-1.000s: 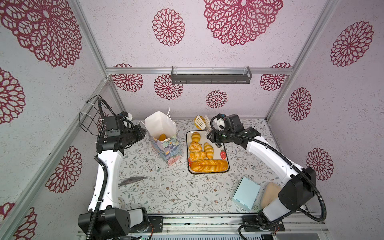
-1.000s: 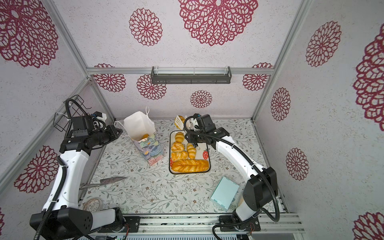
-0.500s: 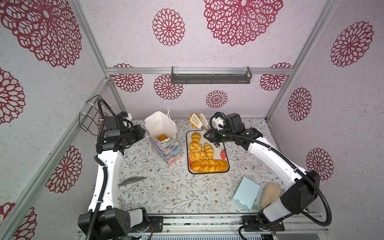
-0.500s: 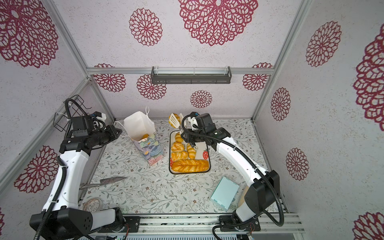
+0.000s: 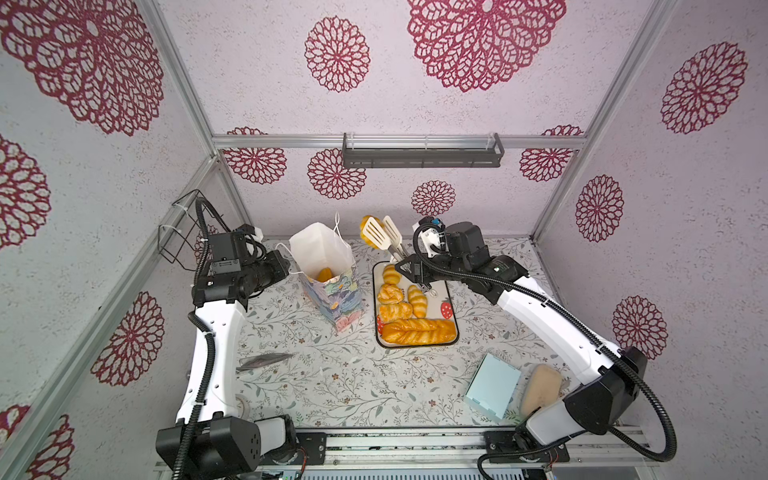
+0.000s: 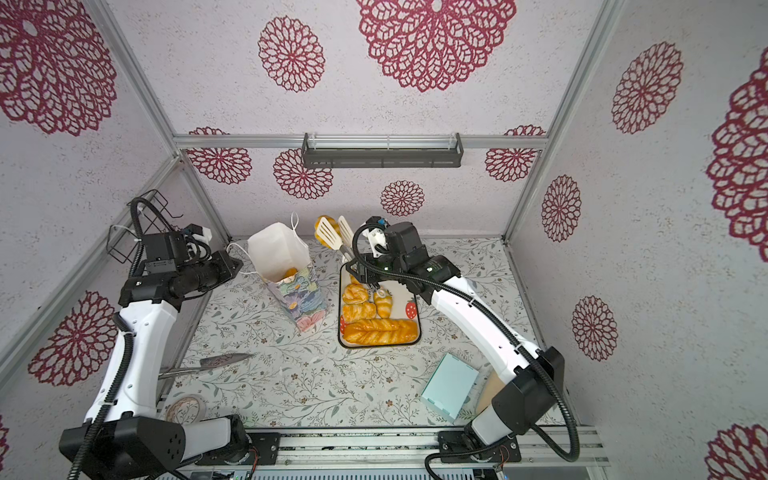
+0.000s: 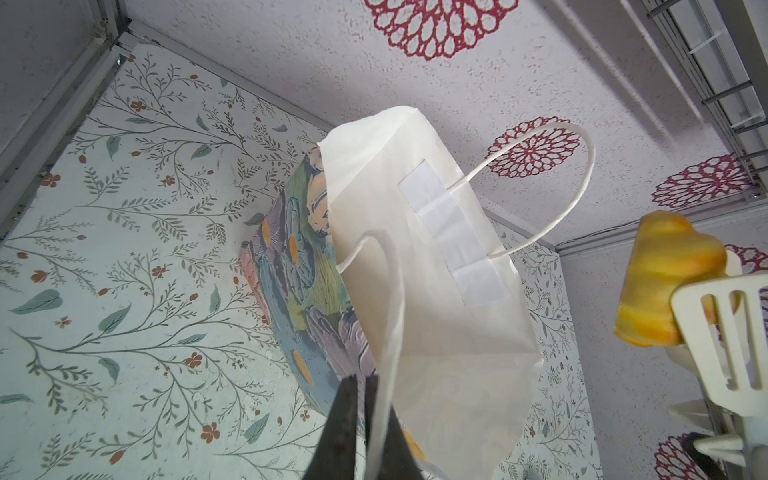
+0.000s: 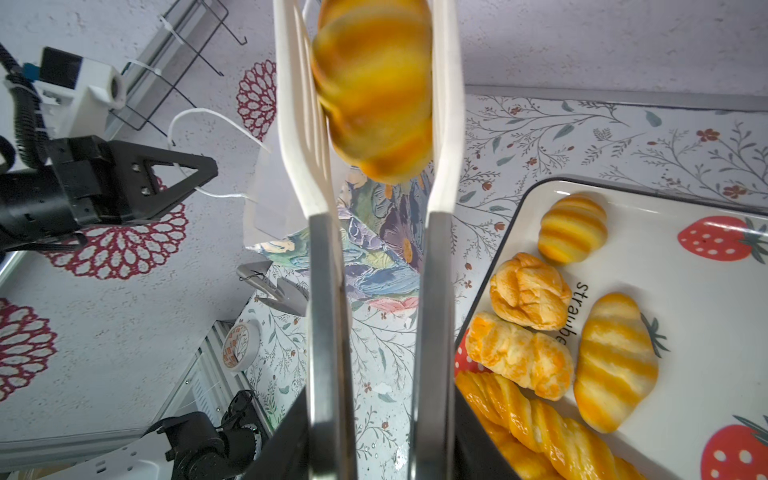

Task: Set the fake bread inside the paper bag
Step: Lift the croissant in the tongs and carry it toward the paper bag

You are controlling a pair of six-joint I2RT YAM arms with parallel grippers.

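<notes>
Pale walls stamped with red rosettes close in a table (image 5: 332,382) covered with a leafy floral cloth. Toward the back the paper bag (image 5: 332,297) stands upright with its mouth open, and 1 golden roll (image 5: 324,274) lies on its white bottom. The left gripper (image 7: 359,386) sits at the bag's left side, its jaws all but together on the near white cord handle (image 7: 392,316).

Just right of the bag lies a strawberry-print tray (image 8: 685,332) with 5 pieces of fake bread: 4 small rolls (image 5: 395,311) and 1 braided loaf (image 5: 417,331) along its near edge.

The right gripper (image 5: 413,275) hangs over the tray's far end, clamped on the metal arms of white slotted tongs (image 5: 380,235). The tongs point up and toward the back wall, and their 2 heads squeeze a striped croissant (image 8: 374,91). In both top views this croissant is lifted clear of the tray, just to the right of the bag's open mouth and not over it.

Near the front right a light blue box (image 5: 492,388) lies beside a beige flat piece (image 5: 540,390)
</notes>
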